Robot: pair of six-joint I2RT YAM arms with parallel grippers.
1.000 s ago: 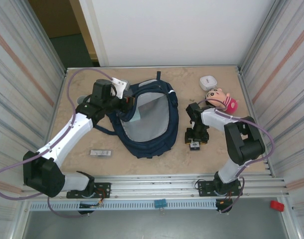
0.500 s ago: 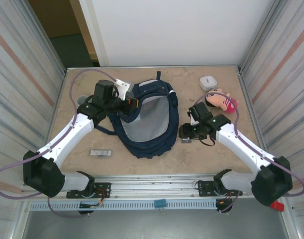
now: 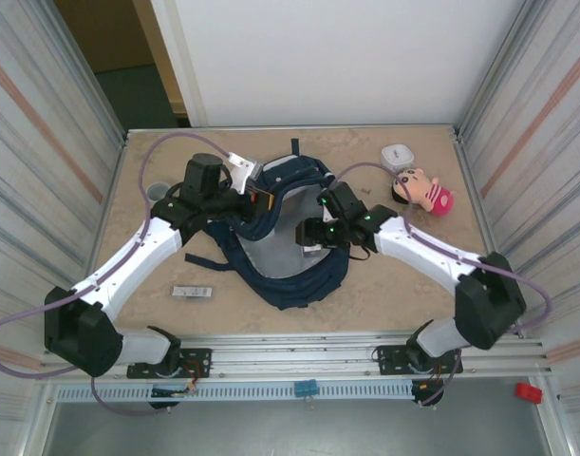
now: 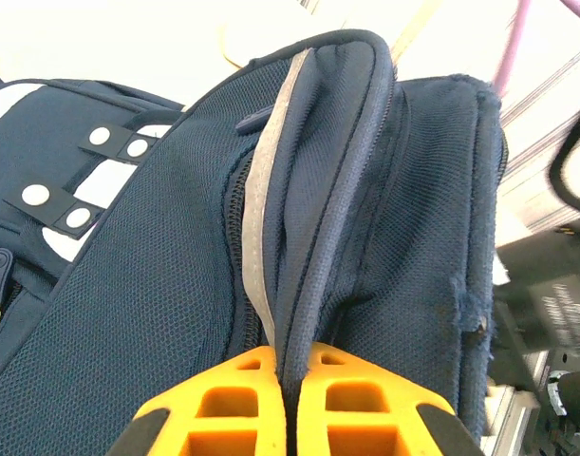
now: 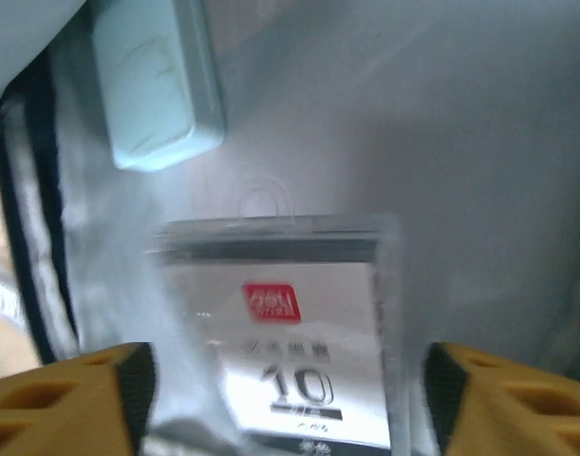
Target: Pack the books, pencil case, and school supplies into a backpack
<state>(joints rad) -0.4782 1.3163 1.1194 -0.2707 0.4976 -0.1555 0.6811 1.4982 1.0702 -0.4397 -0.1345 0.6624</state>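
i see a doll in pink clothes [image 3: 424, 191] lying at the upper right of the top view, a small white rounded case [image 3: 397, 156] just above it, and a grey cup [image 3: 158, 191] at left on the beige tabletop [image 3: 403, 294].

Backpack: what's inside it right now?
Inside the backpack, on the grey lining: the teal pencil case and a white-labelled box, which sits between the open fingers of the right gripper. Anything beneath those two is covered.
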